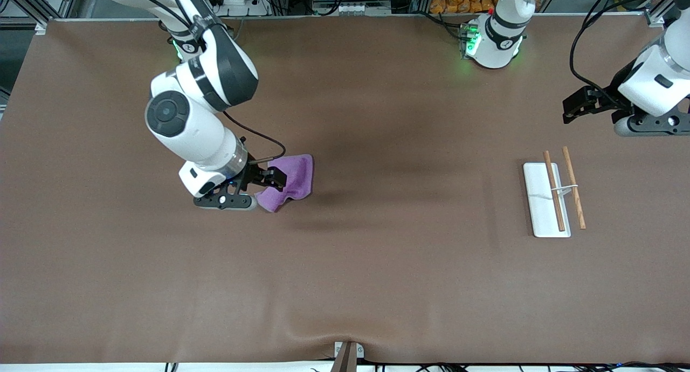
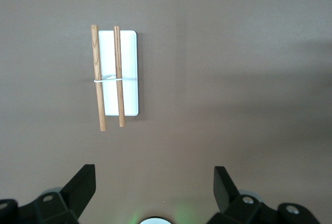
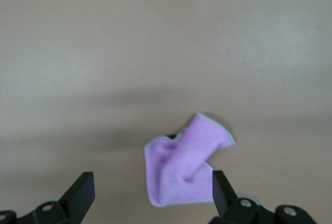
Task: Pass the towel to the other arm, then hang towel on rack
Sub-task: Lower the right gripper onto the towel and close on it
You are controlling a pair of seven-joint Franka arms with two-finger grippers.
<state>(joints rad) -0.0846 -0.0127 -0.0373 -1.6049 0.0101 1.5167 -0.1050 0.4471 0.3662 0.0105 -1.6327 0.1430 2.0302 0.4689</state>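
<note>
The purple towel [image 1: 294, 179] lies crumpled on the brown table toward the right arm's end; the right wrist view shows its folded shape [image 3: 181, 167]. My right gripper [image 1: 225, 202] hangs open well above the table beside the towel, its fingers [image 3: 83, 187] spread wide and empty, with the towel's edge showing between them [image 3: 151, 177]. The rack [image 1: 539, 199], a white base plate with two brown rods [image 1: 554, 191] joined by a wire, sits toward the left arm's end. My left gripper [image 1: 649, 126] waits open in the air past the rack [image 2: 129, 73], nothing between its fingertips [image 2: 154, 170].
The left arm's base [image 1: 493, 38] stands at the table's back edge. A small clamp [image 1: 347, 356] holds the brown cover at the edge nearest the front camera. Bare brown surface stretches between the towel and the rack.
</note>
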